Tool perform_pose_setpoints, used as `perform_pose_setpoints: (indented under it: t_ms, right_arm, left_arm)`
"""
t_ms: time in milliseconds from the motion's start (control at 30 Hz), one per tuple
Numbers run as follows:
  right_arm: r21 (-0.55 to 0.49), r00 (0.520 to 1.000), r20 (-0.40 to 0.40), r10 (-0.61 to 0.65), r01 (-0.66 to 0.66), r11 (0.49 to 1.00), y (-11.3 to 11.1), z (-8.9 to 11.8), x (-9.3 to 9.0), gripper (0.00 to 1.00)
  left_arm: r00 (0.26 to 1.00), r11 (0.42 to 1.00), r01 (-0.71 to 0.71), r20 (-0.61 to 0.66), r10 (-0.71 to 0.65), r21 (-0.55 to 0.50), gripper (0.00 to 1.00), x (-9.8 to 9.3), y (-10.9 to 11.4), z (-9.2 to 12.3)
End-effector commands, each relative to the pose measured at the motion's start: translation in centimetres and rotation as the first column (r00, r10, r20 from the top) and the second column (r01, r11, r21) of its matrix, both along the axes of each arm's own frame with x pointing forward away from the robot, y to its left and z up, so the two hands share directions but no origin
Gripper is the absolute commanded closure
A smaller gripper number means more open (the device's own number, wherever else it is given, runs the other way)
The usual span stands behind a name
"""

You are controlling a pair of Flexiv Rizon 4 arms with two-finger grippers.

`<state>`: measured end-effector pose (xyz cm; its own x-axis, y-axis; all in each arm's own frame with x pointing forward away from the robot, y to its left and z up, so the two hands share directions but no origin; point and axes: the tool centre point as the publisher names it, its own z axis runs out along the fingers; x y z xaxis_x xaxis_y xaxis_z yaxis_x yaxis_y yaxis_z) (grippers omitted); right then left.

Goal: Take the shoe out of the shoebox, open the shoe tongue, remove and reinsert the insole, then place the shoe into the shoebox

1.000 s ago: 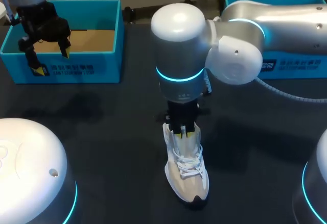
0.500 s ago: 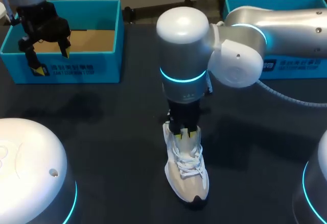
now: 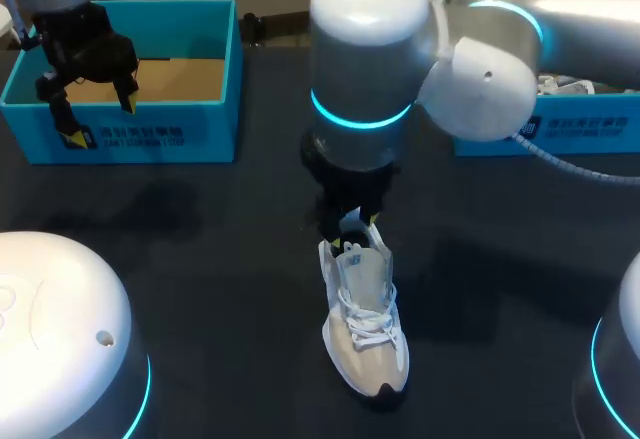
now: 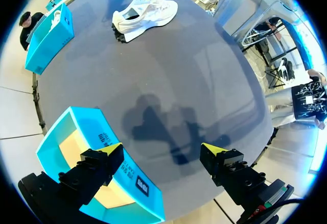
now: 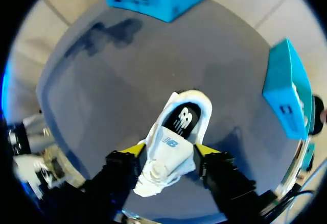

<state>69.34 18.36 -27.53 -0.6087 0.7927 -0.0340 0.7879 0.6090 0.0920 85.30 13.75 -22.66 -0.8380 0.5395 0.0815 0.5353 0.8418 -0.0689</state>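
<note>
2 blue shoeboxes are seen on the dark table. The left shoebox stands at 10 o'clock, and only its brown cardboard floor is shown inside. The right shoebox stands at 2 o'clock. Something white is glimpsed in it, but too little is visible for it to be identified. Much of that box is hidden behind the right arm.

The white shoe is found outside both boxes. It rests sole down on the table, a little toward 6 o'clock from the centre, with its toe at 6 and its heel at 12. In the right wrist view its tongue is seen above the laces, and the black insole is shown lying in the heel opening.

The right gripper is held over the heel end of the shoe with its fingers moderately apart. In its own view 1 finger is seen on each side of the laced part, and nothing is clamped. Whether the tips brush the collar cannot be made out. In the head view they are seen below the wrist.

The left gripper is held spread wide with nothing between its fingers. It hangs above the front wall of the left shoebox at 10 o'clock, well apart from the shoe. Part of that box is cut off under 1 finger in the left wrist view.
</note>
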Motion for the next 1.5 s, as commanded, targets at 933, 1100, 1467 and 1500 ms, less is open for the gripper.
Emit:
perform_pose_setpoints:
  t_ms: [933,1100,1467,1500]
  right_arm:
    - [-0.125,0.782,-0.020,0.623,-0.621,0.774,2.5,-0.2,4.2,0.00]
    - [-0.136,0.765,-0.010,0.644,-0.639,0.757,2.0,-0.7,5.6,0.00]
    - [-0.145,0.717,-0.043,0.696,-0.693,0.706,0.5,-2.9,8.1,0.00]
    - [-0.144,0.717,-0.044,0.696,-0.694,0.706,0.4,-3.2,8.2,0.00]
  left_arm:
    - [1.000,1.000,0.001,0.001,-0.001,0.001,0.00,0.0,0.0,0.0]
    - [1.000,1.000,0.001,0.001,-0.001,0.001,0.00,0.0,0.0,0.0]
    - [1.000,1.000,0.001,0.001,-0.001,0.001,0.00,0.0,0.0,0.0]
    - [1.000,1.000,0.001,0.001,-0.001,0.001,0.00,0.0,0.0,0.0]
